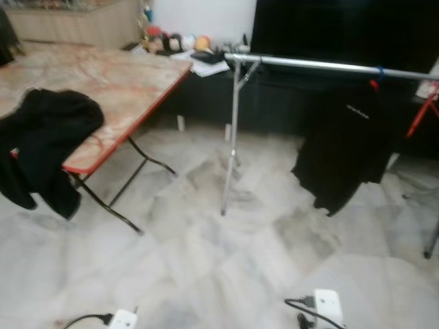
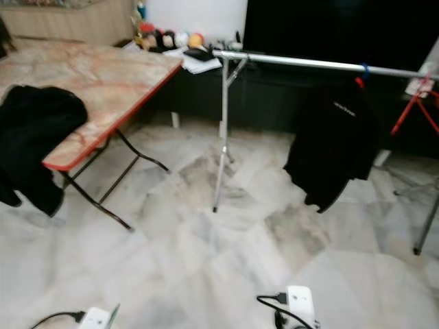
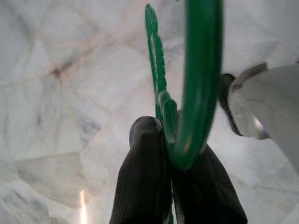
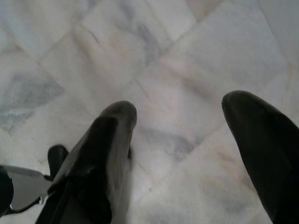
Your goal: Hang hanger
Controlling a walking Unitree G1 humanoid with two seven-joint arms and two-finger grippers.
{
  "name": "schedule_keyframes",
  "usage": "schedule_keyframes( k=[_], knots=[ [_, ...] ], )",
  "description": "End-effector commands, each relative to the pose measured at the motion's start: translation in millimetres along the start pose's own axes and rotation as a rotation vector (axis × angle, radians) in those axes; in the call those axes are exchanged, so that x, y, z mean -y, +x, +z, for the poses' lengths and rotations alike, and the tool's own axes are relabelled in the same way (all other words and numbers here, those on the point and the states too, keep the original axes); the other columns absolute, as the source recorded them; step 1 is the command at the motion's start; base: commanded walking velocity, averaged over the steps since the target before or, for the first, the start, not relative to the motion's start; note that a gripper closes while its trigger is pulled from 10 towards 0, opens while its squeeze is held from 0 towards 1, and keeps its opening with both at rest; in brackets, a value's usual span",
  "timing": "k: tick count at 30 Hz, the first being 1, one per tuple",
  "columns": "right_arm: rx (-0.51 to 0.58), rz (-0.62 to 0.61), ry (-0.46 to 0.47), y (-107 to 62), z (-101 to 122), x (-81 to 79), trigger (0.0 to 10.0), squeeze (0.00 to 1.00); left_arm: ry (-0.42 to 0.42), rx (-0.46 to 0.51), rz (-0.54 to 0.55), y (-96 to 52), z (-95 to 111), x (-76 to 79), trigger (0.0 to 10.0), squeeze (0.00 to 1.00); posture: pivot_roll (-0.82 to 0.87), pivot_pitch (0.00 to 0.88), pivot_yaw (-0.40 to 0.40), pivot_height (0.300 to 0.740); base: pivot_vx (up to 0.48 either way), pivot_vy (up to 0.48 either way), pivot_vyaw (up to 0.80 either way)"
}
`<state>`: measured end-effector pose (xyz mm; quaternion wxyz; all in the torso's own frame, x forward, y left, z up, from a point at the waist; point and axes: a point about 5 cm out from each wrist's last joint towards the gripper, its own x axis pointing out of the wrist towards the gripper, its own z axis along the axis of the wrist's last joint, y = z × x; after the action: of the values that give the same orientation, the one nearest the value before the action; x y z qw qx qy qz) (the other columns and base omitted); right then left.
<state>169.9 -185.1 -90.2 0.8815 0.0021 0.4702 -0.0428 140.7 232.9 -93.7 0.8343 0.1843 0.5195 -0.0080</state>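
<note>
In the left wrist view my left gripper (image 3: 172, 154) is shut on a green plastic hanger (image 3: 201, 70), whose hook and arm rise past the fingers over the marble floor. In the right wrist view my right gripper (image 4: 180, 126) is open and holds nothing, pointing down at the floor. Ahead stands a silver clothes rail (image 1: 322, 66) on a thin metal leg (image 1: 232, 144). A black shirt (image 1: 346, 147) hangs from the rail. Another black garment (image 1: 44, 144) lies draped over the edge of the folding table (image 1: 116, 82).
The marble-topped folding table stands at the left with red edging and black legs. A dark cabinet with small toys (image 1: 175, 42) runs along the back wall. The white parts of my two grippers, with black cables, are above the floor close to me. Red hangers are at the right.
</note>
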Motion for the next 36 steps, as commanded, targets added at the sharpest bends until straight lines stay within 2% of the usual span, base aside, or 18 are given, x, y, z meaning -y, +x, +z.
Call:
schedule_keyframes(
  k=[1,13,19,20,22,24,26,27,29,32,36],
  knots=[
    [-0.017,-0.027,-0.004,-1.4,-5,10.6,10.0,0.00,-0.012,0.018,-0.005,0.9,7,2.8,10.0,0.00,-0.05,0.000,-0.026,0.740,0.000,-0.405,-0.58],
    [-0.011,-0.018,-0.013,-1.4,-4,10.7,10.0,0.00,-0.019,0.020,-0.009,1.1,8,4.5,10.0,0.00,-0.05,0.000,-0.026,0.740,0.000,-0.407,-0.47],
    [-0.004,-0.018,-0.015,-1.4,-3,11.1,10.0,0.00,-0.039,0.019,-0.002,1.2,8,4.7,10.0,0.00,-0.05,0.000,-0.027,0.740,0.000,-0.260,0.00],
    [-0.004,-0.019,-0.015,-1.4,-3,11.2,10.0,0.00,-0.052,0.018,-0.001,1.2,8,4.8,10.0,0.00,-0.05,0.000,-0.028,0.740,0.000,0.000,0.00],
    [-0.001,-0.018,-0.014,-1.4,-3,11.2,10.0,0.00,-0.157,0.029,0.008,1.5,11,3.5,10.0,0.00,-0.05,0.000,-0.028,0.740,0.000,0.000,0.00],
    [0.000,-0.019,-0.007,-1.5,-3,11.4,10.0,0.00,-0.226,0.053,0.034,1.8,16,-1.1,10.0,0.00,-0.05,0.000,-0.029,0.740,0.000,0.000,0.00],
    [0.000,-0.018,-0.009,-1.5,-3,11.6,10.0,0.00,-0.269,0.073,0.048,1.9,19,-4.5,10.0,0.00,-0.05,0.000,-0.031,0.740,0.000,0.000,0.00],
    [0.000,-0.018,-0.011,-1.5,-3,11.6,10.0,0.00,-0.283,0.112,0.073,1.8,25,-9.5,10.0,0.00,-0.05,0.000,-0.031,0.740,0.000,0.000,0.00],
    [0.000,-0.017,-0.012,-1.5,-3,11.8,10.0,0.00,-0.279,0.148,0.086,1.5,31,-12.4,10.0,0.00,-0.05,0.000,-0.032,0.740,0.000,0.000,0.00],
    [0.001,-0.015,-0.017,-1.5,-3,12.3,10.0,0.00,-0.190,0.235,0.115,0.2,45,-17.4,10.0,0.00,-0.05,0.000,-0.034,0.740,0.000,0.000,0.00],
    [0.001,-0.015,-0.019,-1.6,-3,13.0,10.0,0.00,-0.136,0.358,0.127,-3.3,61,-20.5,10.0,0.00,-0.05,0.000,-0.037,0.740,0.000,0.000,0.00]
  ],
)
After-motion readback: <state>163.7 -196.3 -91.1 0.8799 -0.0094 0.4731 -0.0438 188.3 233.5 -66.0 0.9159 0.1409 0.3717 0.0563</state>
